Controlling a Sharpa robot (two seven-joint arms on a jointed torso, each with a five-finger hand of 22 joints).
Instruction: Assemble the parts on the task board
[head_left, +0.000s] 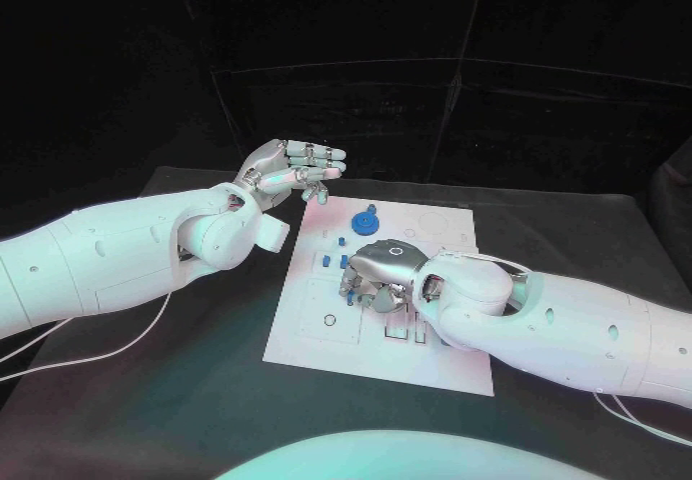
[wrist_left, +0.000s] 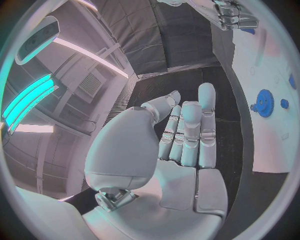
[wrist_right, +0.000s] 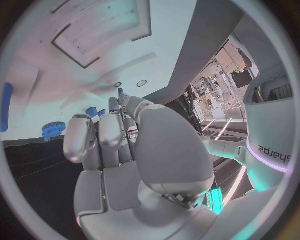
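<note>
Black cloth covers the table (head_left: 173, 400) on which the flat white rectangular task board (head_left: 325, 345) lies, dark walls closing in behind it. At the board's far end stands a round blue toothed gear part (head_left: 366, 220), with a few small blue parts (head_left: 326, 261) scattered just nearer on the white surface.

The silver right hand (head_left: 384, 274) is held above the middle of the board, palm down, its fingers (head_left: 361, 292) curled toward the surface beside the small blue parts; the gear sits just beyond it, apart from it. Those fingers most likely grip a small blue part (the hand's own back covers them in the head view, but the right wrist view shows a bit of blue at the fingertips).

The silver left hand (head_left: 293, 168) is raised off the board's far left corner, well clear of the gear, its fingers held side by side and bent in with nothing between them. From the left wrist, the gear (wrist_left: 265, 103) shows on the board (wrist_left: 275, 145) off to the side of the fingers (wrist_left: 206, 120).
</note>
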